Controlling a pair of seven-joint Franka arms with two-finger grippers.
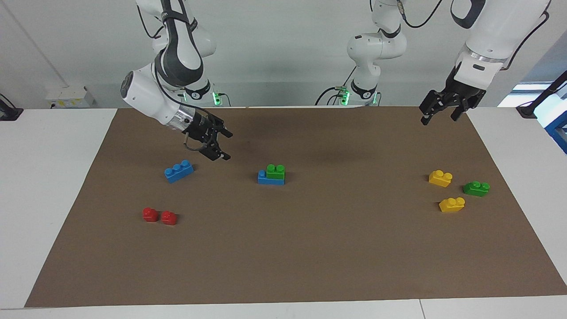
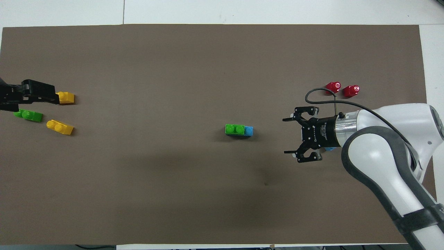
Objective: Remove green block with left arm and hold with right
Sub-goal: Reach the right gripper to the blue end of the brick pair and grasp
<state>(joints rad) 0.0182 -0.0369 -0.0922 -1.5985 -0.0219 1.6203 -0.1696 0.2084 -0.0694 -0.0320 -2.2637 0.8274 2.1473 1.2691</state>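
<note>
**Green block sits studded onto a blue brick at mid-frame**

The green block [image 1: 275, 172] is pressed onto a longer blue brick [image 1: 264, 177] at the centre of the brown surface [image 1: 283, 248]. It looks like hard, glossy moulded plastic: light, rigid, likely slippery on its flat sides, with two round studs on top. The straight side walls below the studs offer the best hold; the stud fit will probably resist a straight pull, so the base brick wants bracing.

In the facing view the right gripper [image 1: 215, 144], fingers apart and empty, hangs left of centre over the mat between a loose blue brick [image 1: 179, 171] and the stack. The left gripper [image 1: 443, 108], fingers also spread, waits at upper right.
</note>
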